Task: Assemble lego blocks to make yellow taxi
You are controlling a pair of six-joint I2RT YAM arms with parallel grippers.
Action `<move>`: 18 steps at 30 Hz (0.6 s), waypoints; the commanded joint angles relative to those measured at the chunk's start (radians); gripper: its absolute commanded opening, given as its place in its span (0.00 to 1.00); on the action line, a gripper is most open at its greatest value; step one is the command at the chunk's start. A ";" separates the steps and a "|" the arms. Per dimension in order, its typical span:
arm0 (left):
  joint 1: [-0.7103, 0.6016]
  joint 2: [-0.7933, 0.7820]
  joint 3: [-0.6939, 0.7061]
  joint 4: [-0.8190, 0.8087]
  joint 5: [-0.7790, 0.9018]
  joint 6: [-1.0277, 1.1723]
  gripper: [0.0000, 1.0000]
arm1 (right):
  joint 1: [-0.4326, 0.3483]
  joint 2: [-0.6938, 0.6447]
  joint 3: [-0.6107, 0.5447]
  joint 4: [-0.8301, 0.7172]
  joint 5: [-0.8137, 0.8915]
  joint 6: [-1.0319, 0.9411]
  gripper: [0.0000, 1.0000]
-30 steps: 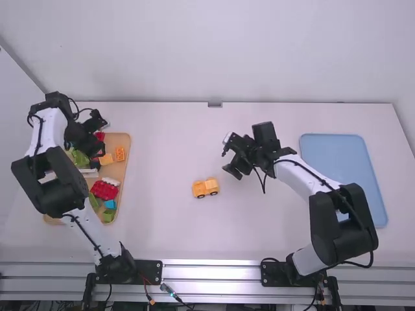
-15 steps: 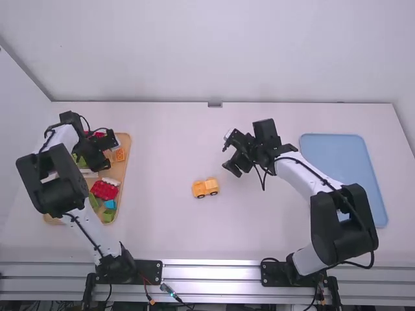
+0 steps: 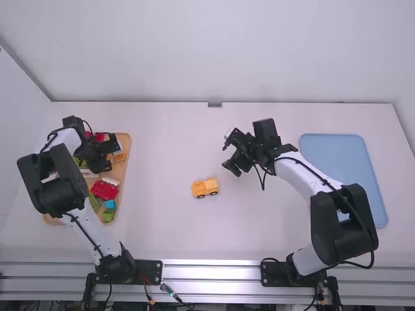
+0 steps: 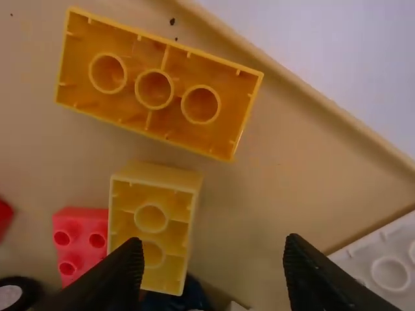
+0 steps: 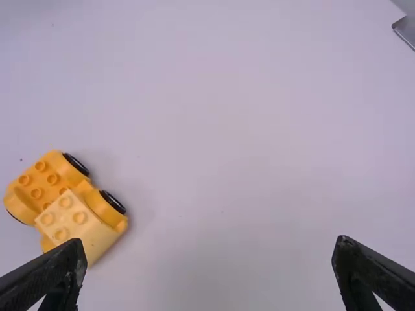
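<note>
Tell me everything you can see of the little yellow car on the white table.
The yellow car looks plastic: a deep-yellow base with round studs, black wheels, and a paler yellow block sitting over part of it. It stands upright on its wheels near the middle of the white table, between the brick tray and the open right pincer. Only the table touches it.

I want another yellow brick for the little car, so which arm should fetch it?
Probably the left: the left gripper hangs open over the tan tray, close to loose yellow bricks. The right gripper, also open, is over the table, nearer the car.
</note>
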 commanded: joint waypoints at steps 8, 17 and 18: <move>0.005 0.020 -0.009 0.040 -0.006 -0.020 0.64 | -0.002 -0.014 0.023 0.004 -0.005 0.008 0.99; 0.005 0.029 -0.009 0.093 0.042 -0.027 0.80 | -0.002 -0.014 0.023 0.006 -0.004 0.008 0.99; 0.005 0.032 -0.010 0.094 0.042 -0.027 0.80 | -0.002 -0.014 0.023 0.006 -0.005 0.008 0.99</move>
